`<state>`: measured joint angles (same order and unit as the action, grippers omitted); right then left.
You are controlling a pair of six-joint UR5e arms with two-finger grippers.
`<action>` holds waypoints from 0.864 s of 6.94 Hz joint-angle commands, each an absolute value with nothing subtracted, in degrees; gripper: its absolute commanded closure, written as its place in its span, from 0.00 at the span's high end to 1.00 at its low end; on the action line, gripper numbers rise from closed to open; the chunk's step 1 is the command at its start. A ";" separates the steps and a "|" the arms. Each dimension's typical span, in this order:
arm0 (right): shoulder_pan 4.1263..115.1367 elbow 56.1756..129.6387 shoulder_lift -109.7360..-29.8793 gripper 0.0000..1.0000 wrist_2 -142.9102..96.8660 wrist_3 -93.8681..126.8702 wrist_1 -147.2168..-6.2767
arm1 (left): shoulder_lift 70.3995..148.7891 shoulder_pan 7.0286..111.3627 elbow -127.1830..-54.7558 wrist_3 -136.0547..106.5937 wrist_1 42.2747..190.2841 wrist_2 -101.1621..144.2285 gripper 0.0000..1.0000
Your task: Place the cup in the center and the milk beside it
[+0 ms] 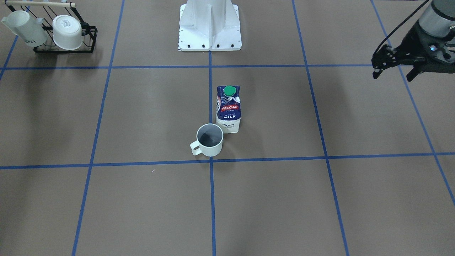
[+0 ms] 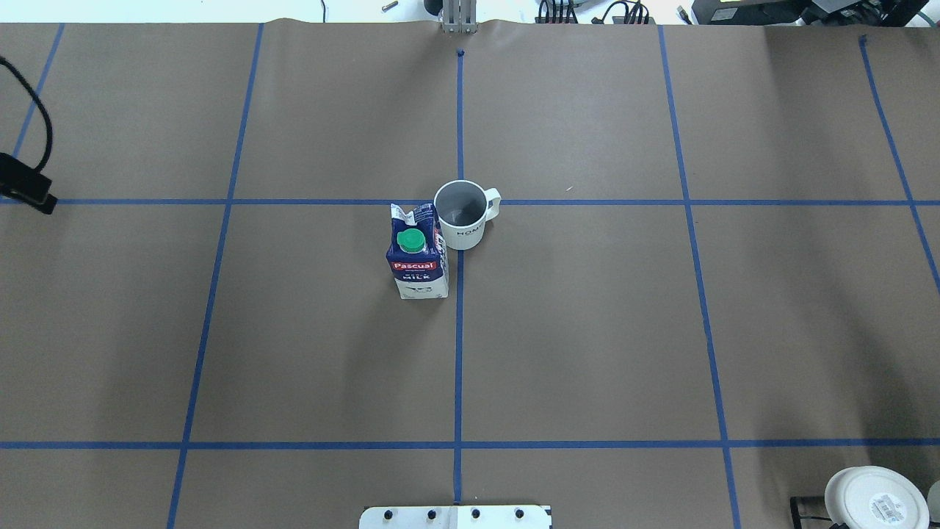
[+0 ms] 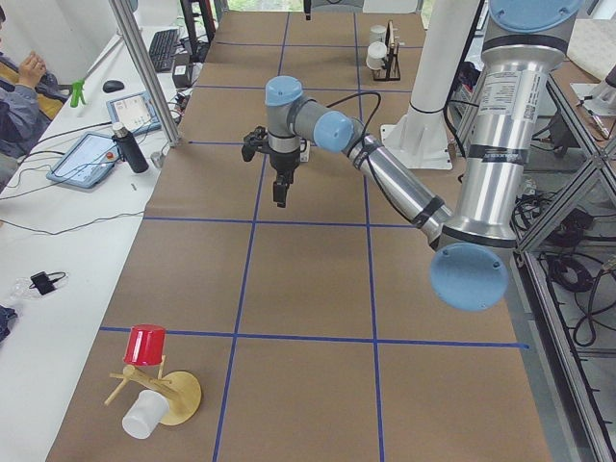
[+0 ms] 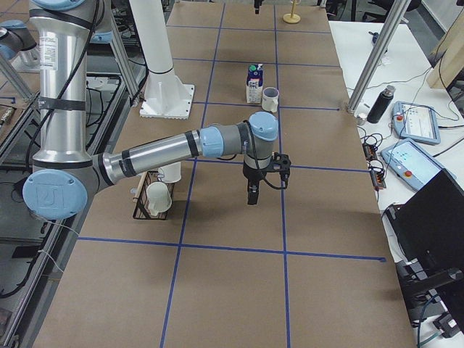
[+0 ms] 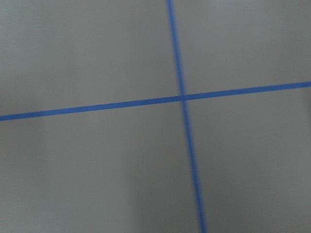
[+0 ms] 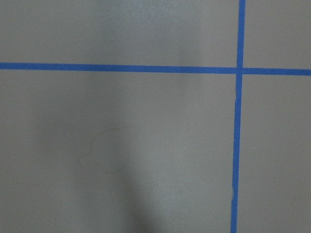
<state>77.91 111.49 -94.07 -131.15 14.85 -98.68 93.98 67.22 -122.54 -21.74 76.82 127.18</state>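
The cup point(image 1: 209, 139), a white mug with a grey inside, stands upright by the table's central tape cross. The overhead view point(image 2: 463, 214) shows faint dark lettering on its side. The milk point(image 1: 229, 108), a blue and white carton with a green cap, stands upright right beside it point(image 2: 417, 257); I cannot tell if they touch. My left gripper point(image 1: 394, 75) hovers open and empty far off to the side. My right gripper point(image 4: 251, 194) shows in the exterior right view and at the top edge of the left view, and it is open.
A black wire rack point(image 1: 90, 41) holding two white mugs point(image 1: 67, 32) stands at the table's corner on my right side. A wooden stand with a red cup point(image 3: 146, 344) sits at the left end. The robot's white base point(image 1: 209, 26) is behind the carton.
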 commanded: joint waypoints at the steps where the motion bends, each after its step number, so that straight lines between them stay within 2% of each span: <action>1: 80.33 111.01 -95.44 1.00 -131.93 11.63 -97.91 | 84.16 77.63 -117.63 -12.96 88.88 129.28 0.98; 2: 81.03 110.40 -95.97 1.00 -132.10 9.43 -97.91 | 83.76 79.17 -114.20 -10.14 91.82 134.25 0.98; 6: 81.30 110.13 -99.40 1.00 -132.89 5.02 -97.82 | 83.50 79.54 -110.23 -11.33 90.79 135.00 0.98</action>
